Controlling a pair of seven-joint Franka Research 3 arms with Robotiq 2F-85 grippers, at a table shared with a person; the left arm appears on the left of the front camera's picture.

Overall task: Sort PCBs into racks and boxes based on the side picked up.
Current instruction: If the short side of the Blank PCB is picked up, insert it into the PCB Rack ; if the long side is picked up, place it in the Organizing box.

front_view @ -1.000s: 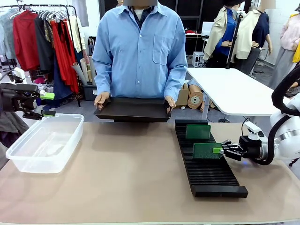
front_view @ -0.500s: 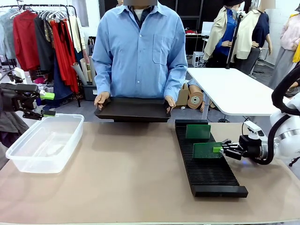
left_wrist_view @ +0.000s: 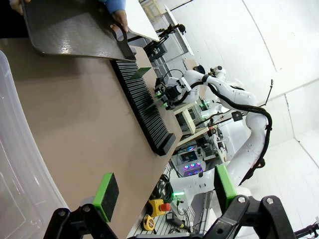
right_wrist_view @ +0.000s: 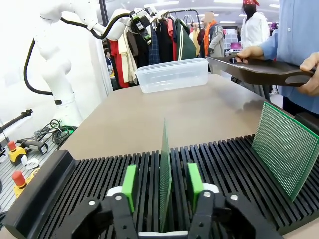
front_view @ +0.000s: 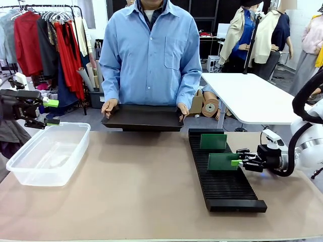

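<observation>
Looking across the tabletop (front_view: 126,191) from the front, the right gripper (front_view: 235,162) is at the edge of a PCB (front_view: 222,161) that stands upright in the black rack (front_view: 224,189). A second PCB (front_view: 213,141) stands in a slot farther toward the person. The person holds a flat black tray (front_view: 144,117) with both hands at the far edge, probably to offer boards. The left gripper (front_view: 52,112) hangs above the clear box (front_view: 48,154), which looks empty, and holds nothing.

From the left wrist, its jaws are wide apart with nothing between the green pads (left_wrist_view: 105,195), and the box wall (left_wrist_view: 20,164) lies just below, so a board could be dropped straight in.

From the right wrist, the near PCB (right_wrist_view: 165,184) is seen edge-on, sitting in a slot between the two pads (right_wrist_view: 129,185). The jaws are about half open, with a clear gap on each side, so I judge that the board is released and the slot alone keeps it upright. The other PCB (right_wrist_view: 285,147) shows its dotted face.
</observation>
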